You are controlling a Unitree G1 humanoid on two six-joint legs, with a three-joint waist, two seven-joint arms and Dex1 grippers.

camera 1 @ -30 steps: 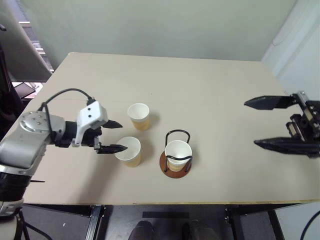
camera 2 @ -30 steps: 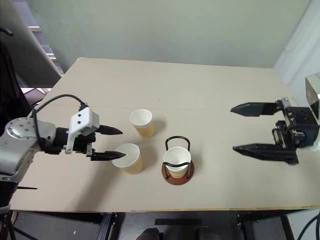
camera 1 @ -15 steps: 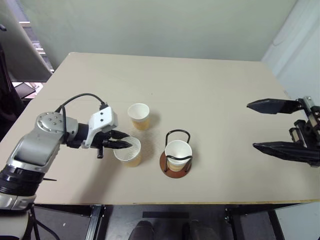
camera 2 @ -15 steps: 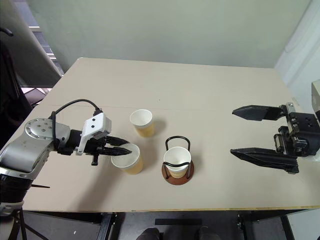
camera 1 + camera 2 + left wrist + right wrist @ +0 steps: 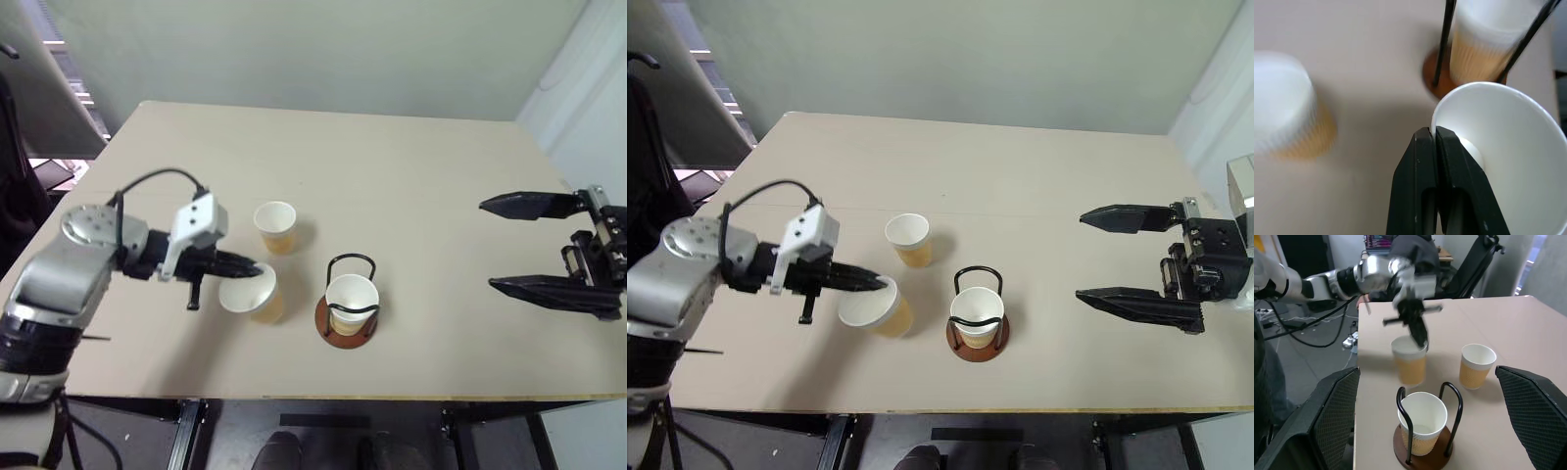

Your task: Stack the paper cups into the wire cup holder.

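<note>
The left hand (image 5: 250, 269) has just snapped shut on the near cup's (image 5: 251, 295) rim and tips it up off the tabletop (image 5: 411, 176), beside the wire holder (image 5: 348, 304) with one cup inside. The right hand (image 5: 549, 245) waits, spread wide.

Light beige flat rectangular tabletop (image 5: 421, 176): beneath the left gripper (image 5: 257, 266) and the right gripper (image 5: 487, 245), extending well past both. Pale grey-green plain wall (image 5: 294, 49): beyond the tabletop's far edge, ahead of both grippers. Black padded office chair (image 5: 1469, 264) and loose black cables (image 5: 1312, 323) on grey floor (image 5: 1308, 362): behind the left gripper, off the table.
</note>
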